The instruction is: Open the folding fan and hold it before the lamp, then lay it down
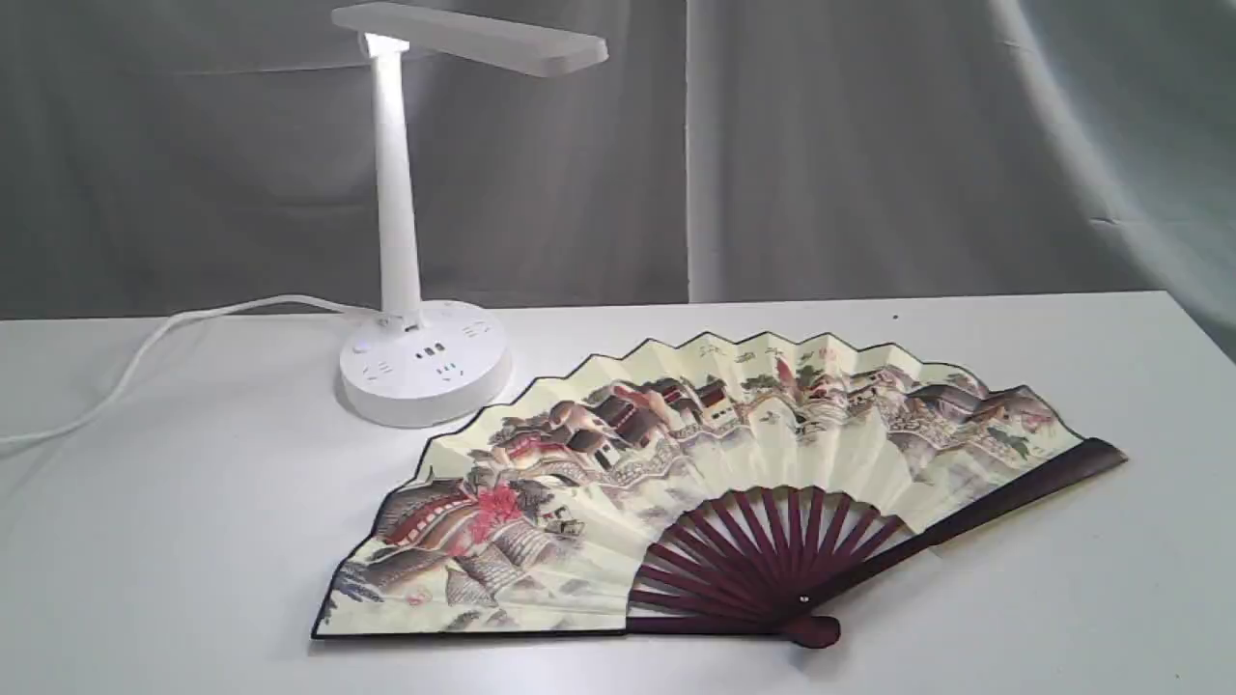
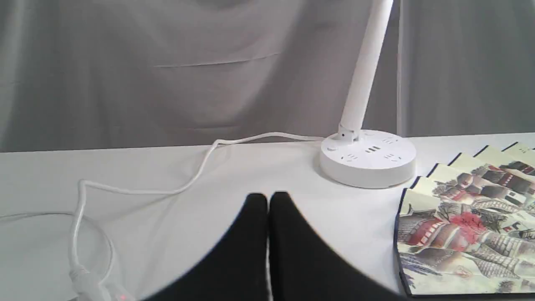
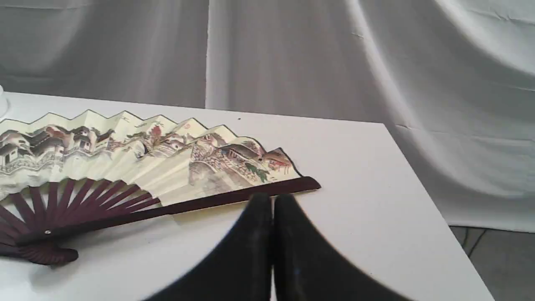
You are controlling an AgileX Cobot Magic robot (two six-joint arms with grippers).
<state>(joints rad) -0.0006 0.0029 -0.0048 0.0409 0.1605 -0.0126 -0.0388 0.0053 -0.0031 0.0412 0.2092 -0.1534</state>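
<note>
The folding fan lies spread open and flat on the white table, painted side up, its maroon pivot toward the front. Behind its left end stands the white lamp, head lit, round base on the table. No gripper shows in the exterior view. In the left wrist view my left gripper is shut and empty, off to the side of the fan and short of the lamp base. In the right wrist view my right gripper is shut and empty, well above the table and not touching the fan.
The lamp's white cord trails across the table toward a plug with a red light. Grey cloth hangs behind. The table's right edge drops to the floor.
</note>
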